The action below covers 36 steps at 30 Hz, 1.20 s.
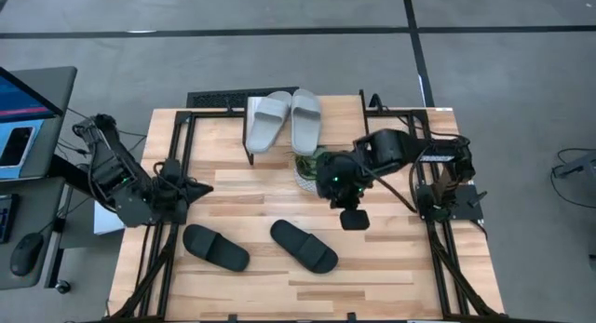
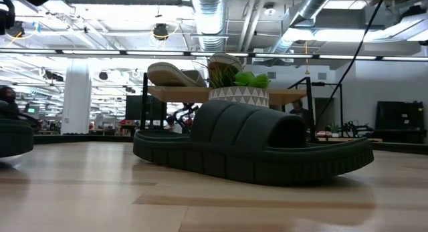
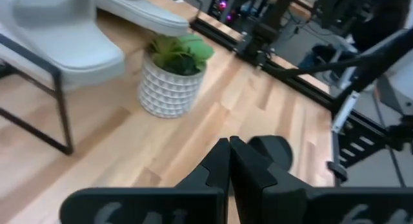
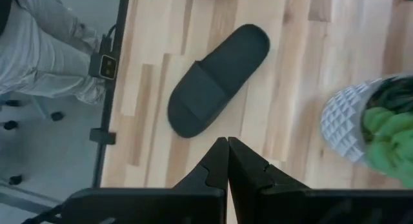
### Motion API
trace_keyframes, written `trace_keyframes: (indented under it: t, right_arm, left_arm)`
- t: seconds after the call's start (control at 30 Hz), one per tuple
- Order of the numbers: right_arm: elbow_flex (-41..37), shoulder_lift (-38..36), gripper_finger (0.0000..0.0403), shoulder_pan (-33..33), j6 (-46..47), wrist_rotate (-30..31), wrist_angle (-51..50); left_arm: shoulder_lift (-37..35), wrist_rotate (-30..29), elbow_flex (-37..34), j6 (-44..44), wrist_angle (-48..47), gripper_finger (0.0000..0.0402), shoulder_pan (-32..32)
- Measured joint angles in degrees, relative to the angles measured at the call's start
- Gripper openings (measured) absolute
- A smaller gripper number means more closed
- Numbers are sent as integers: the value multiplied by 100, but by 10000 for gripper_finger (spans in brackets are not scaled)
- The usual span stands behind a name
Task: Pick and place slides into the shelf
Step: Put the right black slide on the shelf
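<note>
While both black slides (image 1: 216, 247) lie on table — right gripper (image 1: 352, 218) pressed together | left gripper (image 1: 197, 187) pressed together

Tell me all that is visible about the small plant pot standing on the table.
The plant pot is a small round white planter with a raised triangle pattern, looking like ceramic, holding a green leafy plant. It stands upright on the wooden table, beside the shelf that carries the two grey slides. The right hand hangs nearby, shut, not touching it. Nothing else touches the pot.
</note>
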Motion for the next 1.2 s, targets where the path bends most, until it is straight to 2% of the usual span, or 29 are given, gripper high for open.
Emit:
trace_keyframes:
  t: [0.27, 0.4, 0.5, 0.6, 0.73, 0.83, 1.0, 1.2]
  right_arm:
    - [-638, 9, 0, 313, 500, 185, 520]
    - [-960, 10, 0, 581, 1165, 712, 602]
    - [-1243, -28, 0, 902, 1953, 1372, 672]
    - [-1528, -185, 0, 1291, 3055, 2229, 726]
    - [-2035, -461, 0, 1855, 5008, 3558, 741]
    - [-2436, -612, 0, 2241, 6474, 4156, 761]
    - [-2952, -637, 0, 2767, 8787, 4670, 751]
    - [-3077, -252, 0, 3357, 10614, 4695, 937]
  left_arm:
    - [12, -12, -133, 33, 305, 0, -340]
    - [8, -52, -133, 90, 300, 0, -414]
    - [10, -71, -133, 153, 300, 0, -428]
    - [10, -195, -133, 156, 303, 0, -427]
    - [10, -381, -133, 156, 324, 0, -427]
    - [12, -510, -133, 207, 324, 0, -426]
    - [10, -562, -133, 265, 327, 0, -426]
    - [12, -561, -133, 143, 327, 0, -426]
